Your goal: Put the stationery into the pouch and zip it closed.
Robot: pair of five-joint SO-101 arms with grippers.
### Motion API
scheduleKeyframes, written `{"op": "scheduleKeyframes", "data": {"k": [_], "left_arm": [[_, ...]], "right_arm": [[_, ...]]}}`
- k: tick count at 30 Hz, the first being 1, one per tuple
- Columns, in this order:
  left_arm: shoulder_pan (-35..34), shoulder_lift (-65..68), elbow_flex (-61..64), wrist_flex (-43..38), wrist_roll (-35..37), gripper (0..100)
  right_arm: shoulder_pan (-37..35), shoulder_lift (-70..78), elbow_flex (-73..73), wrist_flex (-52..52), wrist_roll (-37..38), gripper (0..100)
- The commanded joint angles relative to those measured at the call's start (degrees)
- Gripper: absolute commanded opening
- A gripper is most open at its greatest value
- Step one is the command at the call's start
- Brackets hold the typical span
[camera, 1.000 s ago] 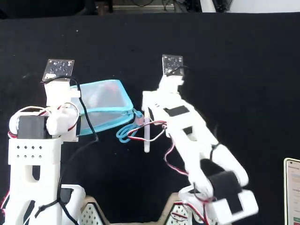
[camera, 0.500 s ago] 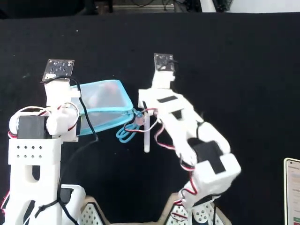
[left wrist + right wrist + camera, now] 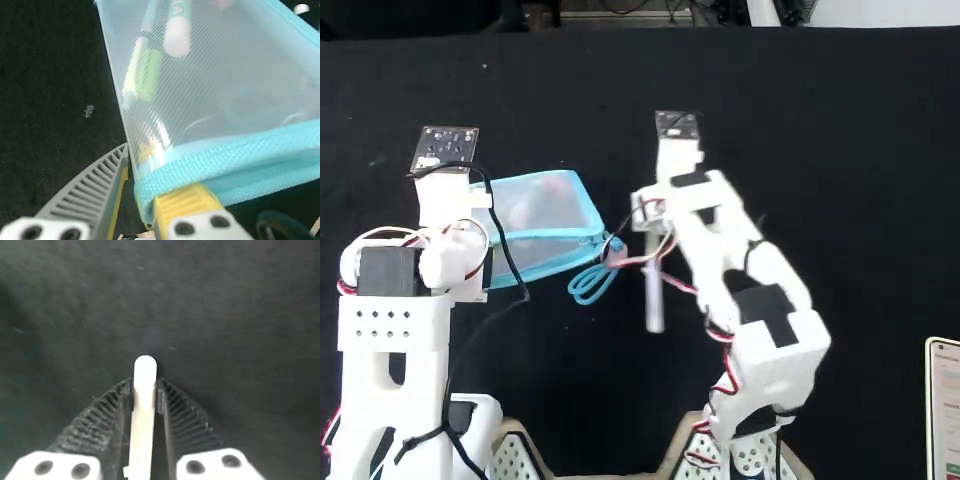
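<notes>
High view places the left arm's gripper (image 3: 483,215) at the edge of a translucent light-blue mesh pouch with turquoise fabric trim (image 3: 545,225), which is held up above the black cloth-covered table (image 3: 840,150) between the two arms. In the left wrist view the left gripper (image 3: 142,195) is pinched on the pouch (image 3: 215,90): a grey ribbed finger sits on one side and a yellow-faced one on the other, with the turquoise trim caught between them at a corner. Through the mesh, a green highlighter-like pen (image 3: 145,70) and a second pen with a white and green body (image 3: 177,30) lie side by side inside, and something reddish (image 3: 525,212) also shows inside from above. A turquoise loop of cord (image 3: 590,283) trails from the end of the pouch nearest the other arm. The right arm's gripper (image 3: 645,215) is clamped on a slim white cylindrical pen (image 3: 653,290), which points back toward the arm bases, just beside the cord loop and apart from the pouch body. In the right wrist view the right gripper (image 3: 145,390) has both black ribbed fingers pressed against the pen (image 3: 144,410), whose rounded end sticks out past the fingertips over the dark cloth. A phone with a lit screen lies at the table's edge, well apart from both arms.
</notes>
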Motion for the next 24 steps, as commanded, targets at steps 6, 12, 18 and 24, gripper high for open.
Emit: {"op": "scheduleKeyframes", "data": {"k": [6, 12, 18, 24], "left_arm": [[0.40, 0.09, 0.13, 0.18, 0.44, 3], [0.40, 0.09, 0.22, 0.18, 0.44, 3], [0.40, 0.09, 0.22, 0.18, 0.44, 3], [0.40, 0.09, 0.22, 0.18, 0.44, 3]], "right_arm": [[10.73, -8.92, -7.25, 16.62, 29.19, 1.1], [11.60, -2.68, -7.34, 16.97, 40.09, 5.9], [11.43, -0.04, -8.04, 17.05, 40.88, 17.3], [11.52, -0.40, -8.92, 17.05, 41.05, 5.5]]}}
